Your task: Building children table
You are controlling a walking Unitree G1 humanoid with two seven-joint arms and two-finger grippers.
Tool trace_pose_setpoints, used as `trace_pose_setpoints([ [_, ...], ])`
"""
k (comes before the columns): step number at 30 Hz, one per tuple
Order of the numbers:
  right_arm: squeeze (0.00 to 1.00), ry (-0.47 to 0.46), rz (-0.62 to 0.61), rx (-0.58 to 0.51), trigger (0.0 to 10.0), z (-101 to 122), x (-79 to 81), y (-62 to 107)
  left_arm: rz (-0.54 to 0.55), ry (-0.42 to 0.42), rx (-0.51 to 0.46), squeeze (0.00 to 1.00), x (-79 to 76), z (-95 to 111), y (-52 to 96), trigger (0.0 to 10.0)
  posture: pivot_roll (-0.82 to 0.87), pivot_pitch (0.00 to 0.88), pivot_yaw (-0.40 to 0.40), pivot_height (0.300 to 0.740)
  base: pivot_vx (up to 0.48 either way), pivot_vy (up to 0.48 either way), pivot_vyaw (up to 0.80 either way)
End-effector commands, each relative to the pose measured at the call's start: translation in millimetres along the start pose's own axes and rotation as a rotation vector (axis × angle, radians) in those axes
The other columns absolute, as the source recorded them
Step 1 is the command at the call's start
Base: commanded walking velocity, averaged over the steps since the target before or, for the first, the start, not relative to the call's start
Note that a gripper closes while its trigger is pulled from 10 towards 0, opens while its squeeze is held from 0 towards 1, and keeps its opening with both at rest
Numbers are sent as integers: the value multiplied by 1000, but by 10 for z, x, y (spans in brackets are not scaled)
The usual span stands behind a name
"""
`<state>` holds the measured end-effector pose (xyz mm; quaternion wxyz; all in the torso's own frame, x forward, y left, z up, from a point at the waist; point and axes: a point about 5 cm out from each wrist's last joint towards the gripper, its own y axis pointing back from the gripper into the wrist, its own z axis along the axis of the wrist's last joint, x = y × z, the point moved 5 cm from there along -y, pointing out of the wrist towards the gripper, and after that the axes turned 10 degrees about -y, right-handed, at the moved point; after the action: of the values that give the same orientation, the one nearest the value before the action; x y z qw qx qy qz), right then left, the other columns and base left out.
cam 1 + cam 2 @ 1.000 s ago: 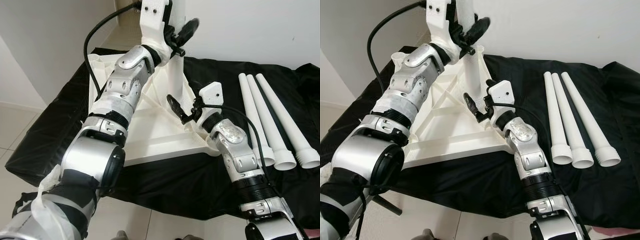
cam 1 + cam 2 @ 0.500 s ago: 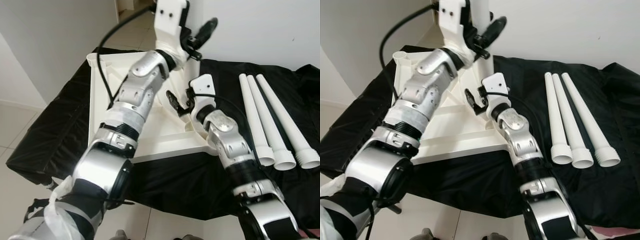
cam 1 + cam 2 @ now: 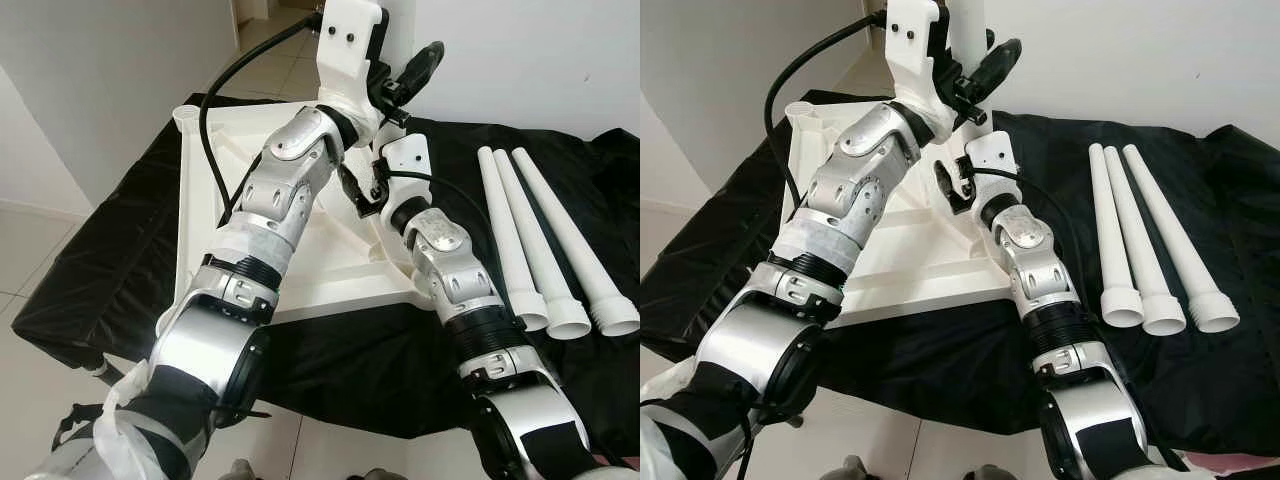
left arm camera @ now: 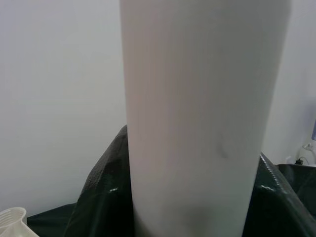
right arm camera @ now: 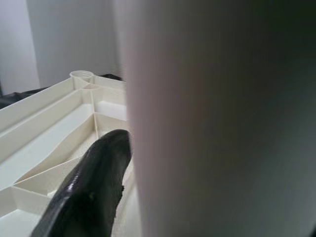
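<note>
- White plastic tabletop, ribbed underside up, lies on a black cloth spread over a low surface, with a round leg socket at its far left corner.
- An upright white leg is held up over the tabletop's right side, against the pale wall.
- The left claw is high on that leg; one black finger shows on the leg's right side, and the left wrist view has the leg close up between the fingers. It appears to be gripping the leg.
- The right claw is lower on the same leg, just above the tabletop; a black finger lies right beside the leg in the right wrist view. Whether it clamps the leg I cannot tell.
- Three more white legs lie side by side on the cloth, well to the right of the tabletop, flared ends toward the robot.
</note>
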<state>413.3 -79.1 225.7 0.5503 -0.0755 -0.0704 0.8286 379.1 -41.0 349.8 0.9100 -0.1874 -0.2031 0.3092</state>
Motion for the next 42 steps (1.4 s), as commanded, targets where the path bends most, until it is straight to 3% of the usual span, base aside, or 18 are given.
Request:
trace_pose_setpoints([
  [1, 0, -6, 12, 9, 0, -23, 29, -13, -43, 15, -18, 0, -128, 43, -46, 10000, -60, 0, -5, 740, 0, 0, 0],
  [11, 0, 12, 17, 41, 0, -101, 25, 30, -79, 22, 2, 0, -216, -15, -49, 10000, -69, 0, -1, 740, 0, 0, 0],
  [12, 0, 7, -1, 41, 0, -108, 7, 34, -88, 30, 0, 114, -236, -16, -45, 10000, -68, 0, -1, 740, 0, 0, 0],
  [13, 0, 7, -1, 41, 0, -108, 7, 34, -88, 30, 0, 114, -236, -16, -45, 10000, -68, 0, -1, 740, 0, 0, 0],
  [14, 0, 9, -22, 45, 2549, -116, -15, 36, -97, 43, -2, 929, -252, -18, -39, 10000, -68, 0, 0, 740, 0, 0, 0],
  [15, 0, 9, -22, 45, 2549, -116, -15, 36, -97, 43, -2, 929, -252, -18, -39, 10000, -68, 0, 0, 740, 0, 0, 0],
  [16, 0, 3, -37, 51, 10000, -128, -28, 37, -105, 50, -4, 1000, -265, -18, -31, 10000, -68, 0, 0, 740, 0, 0, 0],
  [21, 0, -6, -64, 56, 10000, -141, -57, 36, -124, 52, -6, 1000, -293, -13, -17, 10000, -69, 0, 0, 740, 0, 0, 0],
  [22, 0, -25, -86, 57, 10000, -146, -98, 38, -132, 46, -21, 0, -284, 48, -11, 10000, -72, 0, 2, 740, 0, 0, 0],
  [28, 0, -50, -128, 61, 10000, -167, -208, 74, -136, 71, -62, 0, -211, 190, 22, 10000, -70, 0, 0, 740, 0, 0, 0],
  [34, 0, -65, -169, 61, 10000, -183, -306, 112, -116, 81, -48, 0, -97, 149, 92, 10000, -72, 0, 0, 740, 0, 0, 0],
  [36, 0, -90, -229, 51, 10000, -191, -433, 171, -89, 87, -39, 0, 43, 129, 203, 10000, -70, 0, -1, 740, 0, 0, 0],
  [42, 0, -172, -312, 1, 10000, -159, -573, 254, -54, 90, -30, 0, 179, 117, 359, 10000, -71, 0, -5, 740, 0, 0, 0],
])
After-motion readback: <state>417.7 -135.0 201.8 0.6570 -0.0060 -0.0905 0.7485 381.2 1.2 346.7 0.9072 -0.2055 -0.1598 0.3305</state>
